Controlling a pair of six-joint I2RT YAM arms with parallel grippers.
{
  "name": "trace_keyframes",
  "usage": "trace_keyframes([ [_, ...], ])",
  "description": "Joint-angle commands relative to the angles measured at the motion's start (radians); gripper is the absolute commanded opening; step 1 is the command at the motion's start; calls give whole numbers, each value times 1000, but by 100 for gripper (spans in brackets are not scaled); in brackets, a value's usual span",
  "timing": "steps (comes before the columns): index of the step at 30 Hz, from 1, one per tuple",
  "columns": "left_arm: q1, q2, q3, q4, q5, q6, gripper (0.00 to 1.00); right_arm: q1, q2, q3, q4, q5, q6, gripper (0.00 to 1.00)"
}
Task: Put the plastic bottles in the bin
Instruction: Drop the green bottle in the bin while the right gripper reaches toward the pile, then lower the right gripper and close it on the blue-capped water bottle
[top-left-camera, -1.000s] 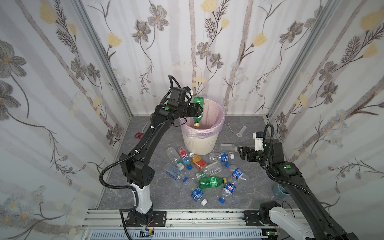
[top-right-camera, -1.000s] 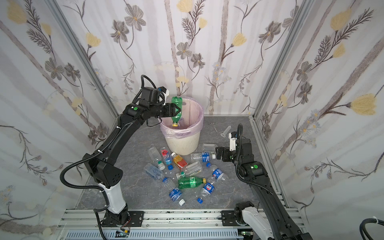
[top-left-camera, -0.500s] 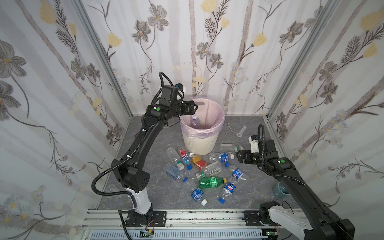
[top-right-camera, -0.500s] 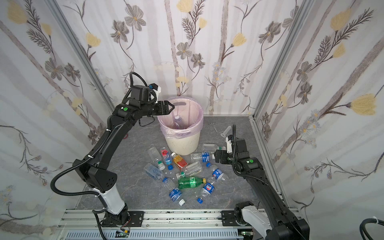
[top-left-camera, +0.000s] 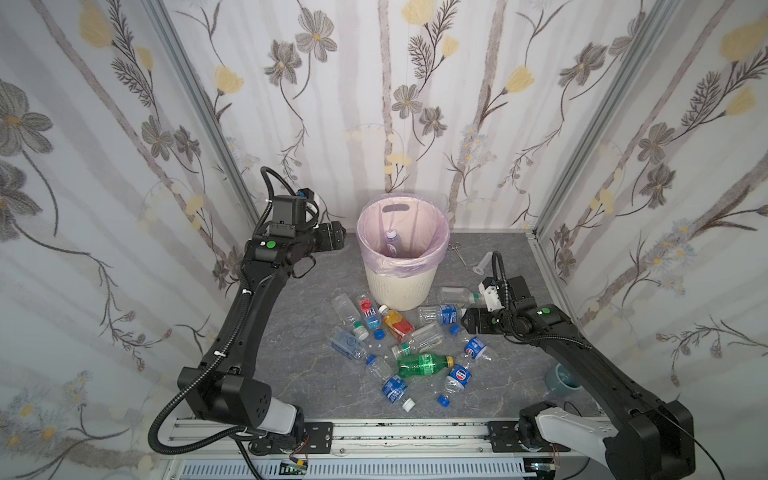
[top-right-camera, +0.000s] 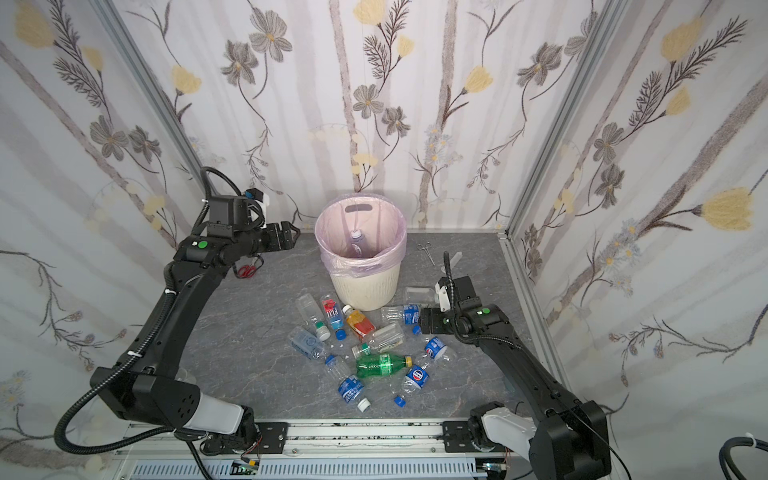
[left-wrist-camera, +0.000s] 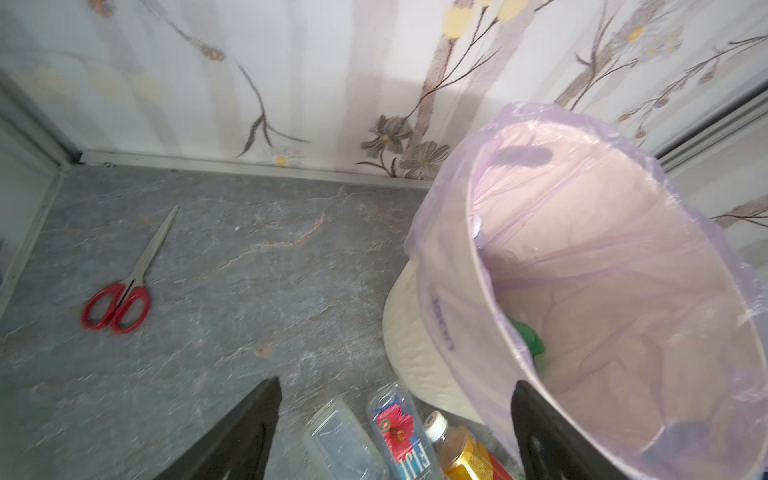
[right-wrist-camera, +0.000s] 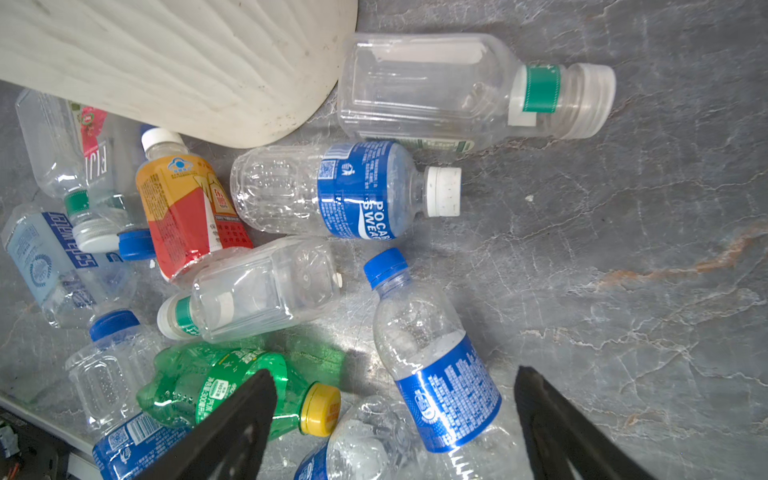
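A: bench (top-left-camera: 316, 374): bin (top-left-camera: 401, 286) at the back, loose bottles (top-left-camera: 419, 363) strewn just in front of it, at least two inside
B: left fingers (left-wrist-camera: 232, 436) wide apart, empty, beside the bin rim. right fingers (right-wrist-camera: 232, 424) wide too, holding nothing, low at the bin's front
A: I'd say next grab is the blue-label bottle (right-wrist-camera: 436, 361) between them; close across the body, not the cap
B: bin floor mostly hidden, count inside unclear
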Motion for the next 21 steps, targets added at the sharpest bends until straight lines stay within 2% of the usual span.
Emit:
trace_keyframes([
  [1, 34, -78, -93, 75, -5, 23, 90, 7, 18, -14, -14, 45, 38, 89],
  [4, 77, -149, -177, 93, 26, 16, 96, 8, 41, -33, -5, 69, 65, 86],
  [9, 134, -224, -269, 111, 43, 19, 97, 11, 86, -62, 33, 70, 76, 83],
  [15, 191, -248, -386, 132, 72, 36, 98, 31, 103, -83, 68, 58, 61, 82],
  [21, 208, -251, -424, 161, 92, 30, 98, 43, 112, -103, 80, 68, 60, 82],
])
